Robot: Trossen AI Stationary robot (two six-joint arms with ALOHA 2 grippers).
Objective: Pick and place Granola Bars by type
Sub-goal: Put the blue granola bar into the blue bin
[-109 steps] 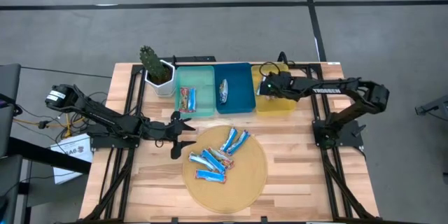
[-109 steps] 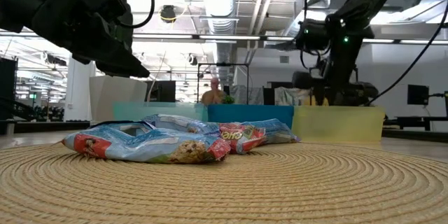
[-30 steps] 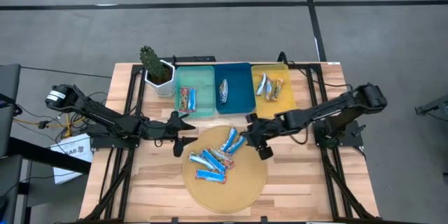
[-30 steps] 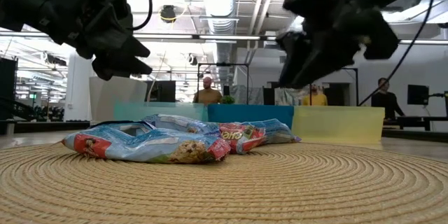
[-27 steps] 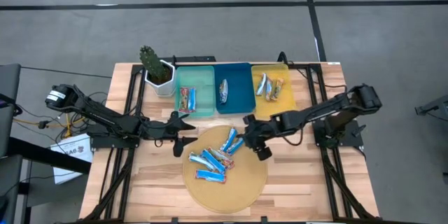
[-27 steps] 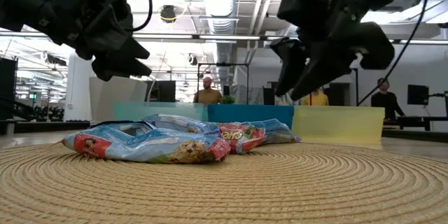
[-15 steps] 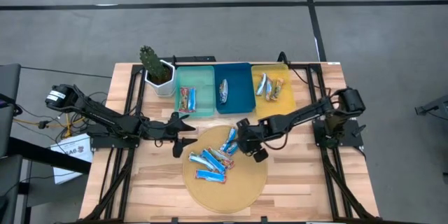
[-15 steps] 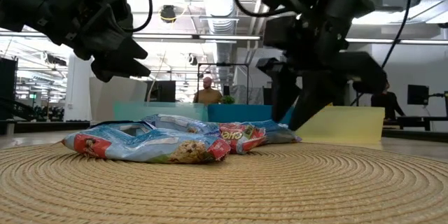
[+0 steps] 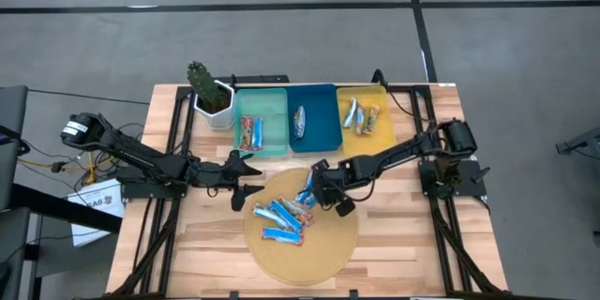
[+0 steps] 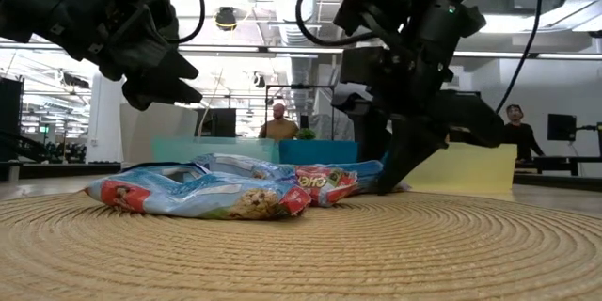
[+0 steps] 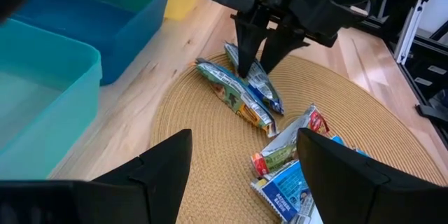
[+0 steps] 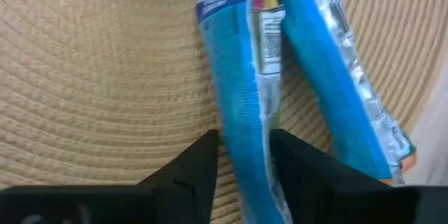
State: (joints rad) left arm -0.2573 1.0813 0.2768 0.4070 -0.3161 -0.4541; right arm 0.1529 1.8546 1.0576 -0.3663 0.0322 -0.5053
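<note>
Several foil-wrapped granola bars (image 9: 286,208) lie piled on a round woven mat (image 9: 309,244). Two blue ones (image 12: 336,91) lie side by side at the pile's far side. My right gripper (image 9: 318,190) points steeply down there, with its fingers on one of these blue bars (image 12: 241,105). My left gripper (image 9: 247,180) hangs open over the mat's left edge with nothing between its fingers (image 11: 161,164). The teal tray (image 9: 272,103) has two bars, the blue tray (image 9: 323,103) has one, and the yellow tray (image 9: 380,131) has two. My right gripper pinches the blue bar by its two long edges (image 12: 245,157), one finger (image 12: 203,157) on each side. The fingers come from above, slanting from the table's right, and lie across the bar. The bar rests on the mat beside the other blue bar.
A potted cactus (image 9: 206,92) stands at the far left beside the teal tray. The three trays stand in a row along the table's far edge, just beyond the mat. Bare wood (image 9: 403,234) lies to the mat's right and left.
My right gripper has moved from over the yellow tray toward the table's left and down onto the far side of the pile. It has tipped steeper, and its fingers have come down around the blue bar. The bars lie as before.
</note>
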